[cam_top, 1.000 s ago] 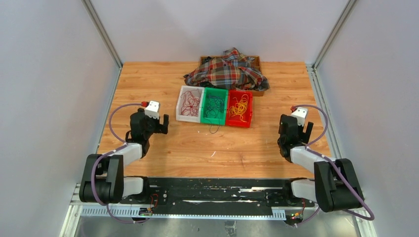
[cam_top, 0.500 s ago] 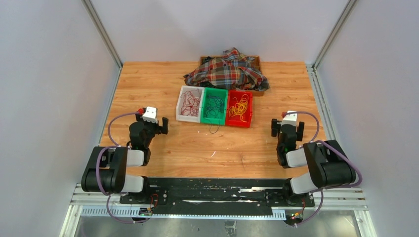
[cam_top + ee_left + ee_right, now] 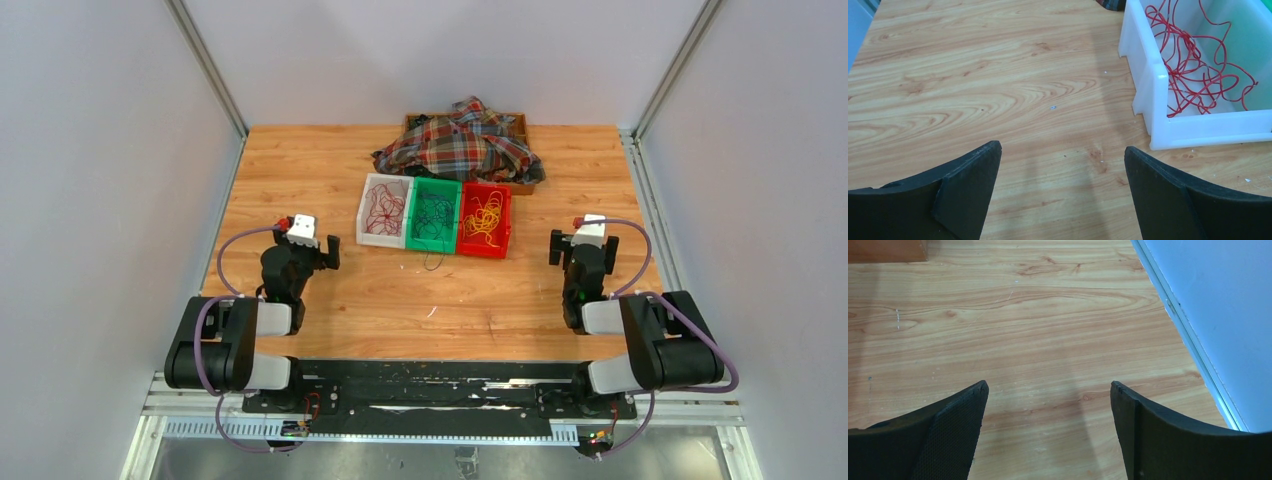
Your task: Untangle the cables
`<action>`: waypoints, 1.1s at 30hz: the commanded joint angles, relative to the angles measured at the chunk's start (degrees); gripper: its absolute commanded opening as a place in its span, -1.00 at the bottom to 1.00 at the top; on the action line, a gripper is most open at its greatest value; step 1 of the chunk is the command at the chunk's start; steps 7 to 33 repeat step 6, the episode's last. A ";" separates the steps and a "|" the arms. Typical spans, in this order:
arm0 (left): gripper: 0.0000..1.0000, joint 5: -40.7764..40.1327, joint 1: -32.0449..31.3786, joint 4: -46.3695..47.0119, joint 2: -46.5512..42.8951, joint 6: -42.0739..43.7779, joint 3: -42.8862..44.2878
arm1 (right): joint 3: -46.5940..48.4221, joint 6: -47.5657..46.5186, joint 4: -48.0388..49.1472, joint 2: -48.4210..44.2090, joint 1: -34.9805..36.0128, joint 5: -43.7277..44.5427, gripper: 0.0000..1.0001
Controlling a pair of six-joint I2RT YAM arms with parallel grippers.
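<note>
Three bins stand side by side mid-table. The white bin (image 3: 366, 222) holds the dark red cables (image 3: 385, 208), the green bin (image 3: 434, 246) the dark green cables (image 3: 433, 215), the red bin (image 3: 505, 218) the yellow cables (image 3: 484, 217). A dark green strand hangs over the green bin's near rim onto the table. In the left wrist view the red cables (image 3: 1193, 65) lie in the white bin (image 3: 1153, 100). My left gripper (image 3: 325, 248) (image 3: 1062, 152) is open and empty, left of the bins. My right gripper (image 3: 582, 246) (image 3: 1048, 390) is open and empty, right of the bins.
A plaid cloth (image 3: 462, 142) is heaped over a brown tray (image 3: 521, 124) behind the bins. Metal rails (image 3: 648, 190) and grey walls close the table's sides; the right wall's foot (image 3: 1193, 335) runs close to my right gripper.
Both arms have shifted a little; the right gripper also swung left to face the far end. The bins and cables have not moved.
</note>
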 commanded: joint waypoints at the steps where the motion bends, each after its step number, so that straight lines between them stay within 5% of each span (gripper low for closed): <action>1: 0.96 -0.89 0.04 3.12 -0.02 0.09 0.30 | 0.47 0.05 0.65 0.41 -0.89 -0.49 0.82; 33: 0.96 -0.89 0.05 3.12 -0.02 0.09 0.31 | 0.34 0.05 0.70 0.31 -0.92 -0.62 0.82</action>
